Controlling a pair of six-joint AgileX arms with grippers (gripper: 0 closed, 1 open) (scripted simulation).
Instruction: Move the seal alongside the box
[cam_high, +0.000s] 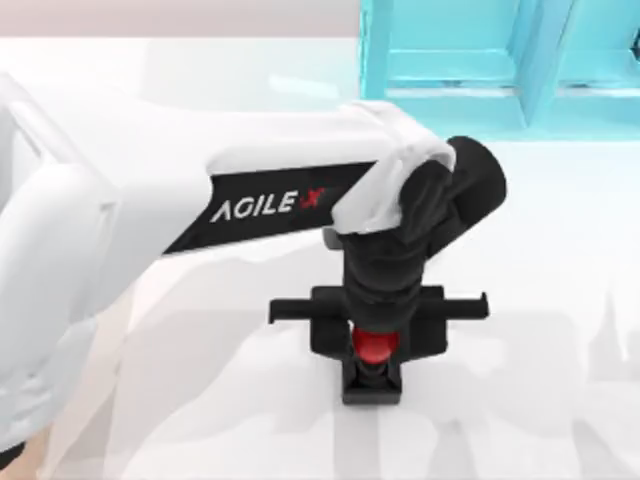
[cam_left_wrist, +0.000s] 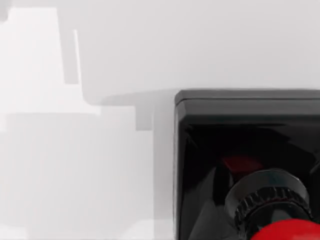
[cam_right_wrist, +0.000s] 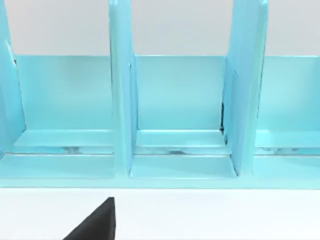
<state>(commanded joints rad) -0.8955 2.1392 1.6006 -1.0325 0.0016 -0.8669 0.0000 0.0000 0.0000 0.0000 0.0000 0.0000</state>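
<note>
The seal (cam_high: 372, 348) stands upright on the white table, below the middle of the top view, with its red knob above a square black base (cam_high: 372, 384). My left arm reaches in from the left, and its gripper (cam_high: 374, 330) hangs straight over the seal, its black body around the knob. The left wrist view looks down from very near on the glossy black base (cam_left_wrist: 240, 145) and the edge of the red knob (cam_left_wrist: 287, 232). The box is at the back right.
The light blue box with upright dividers stands along the back right of the table. Its compartments (cam_right_wrist: 177, 100) face the right wrist camera. A black wedge (cam_right_wrist: 97, 222) that I cannot identify juts in at that view's lower edge.
</note>
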